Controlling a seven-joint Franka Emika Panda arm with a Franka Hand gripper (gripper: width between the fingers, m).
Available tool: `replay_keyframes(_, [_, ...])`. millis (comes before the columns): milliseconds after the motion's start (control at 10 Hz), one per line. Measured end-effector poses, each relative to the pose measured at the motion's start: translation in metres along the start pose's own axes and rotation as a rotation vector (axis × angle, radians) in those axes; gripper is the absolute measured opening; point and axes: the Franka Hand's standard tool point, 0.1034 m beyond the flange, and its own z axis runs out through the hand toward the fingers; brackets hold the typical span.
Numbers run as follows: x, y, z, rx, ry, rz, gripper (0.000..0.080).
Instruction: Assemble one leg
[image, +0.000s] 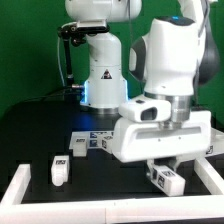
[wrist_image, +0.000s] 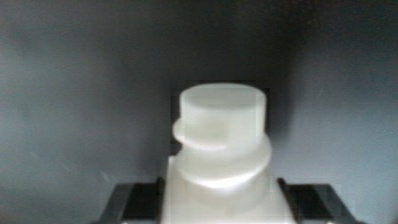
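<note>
- The gripper (image: 165, 163), at about four o'clock in the exterior view, has its fingers (wrist_image: 132, 200) clamped on the white leg (wrist_image: 222, 140), which juts out between them.
- The pick-up looks done. No joint shows, so seating and screwing in seem to remain.
- A loose tagged part (image: 58, 170) lies at eight o'clock.

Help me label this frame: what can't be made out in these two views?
- Wrist view: the near end of the leg and the fingers of the pincer are cut off by the picture's edge and blurred; grip contact unclear.
- Exterior view: the arm's white wrist housing hides the table behind it.
- Exterior view: tags on the loose parts are too small to read.
</note>
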Motion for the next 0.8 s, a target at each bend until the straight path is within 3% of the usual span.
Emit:
replay_keyframes(200, [-0.023,-0.006,-0.02,0.02,-0.023,0.075,0.0285])
replay_keyframes(300, [-0.02,-0.007,-0.034,0.022,0.002,0.089,0.0285])
replay_keyframes(700, [-0.023,-0.007,-0.03,0.022,-0.004,0.098,0.0285])
replay_keyframes(800, [-0.038,-0.01,-0.029,0.024,-0.01,0.127,0.0285])
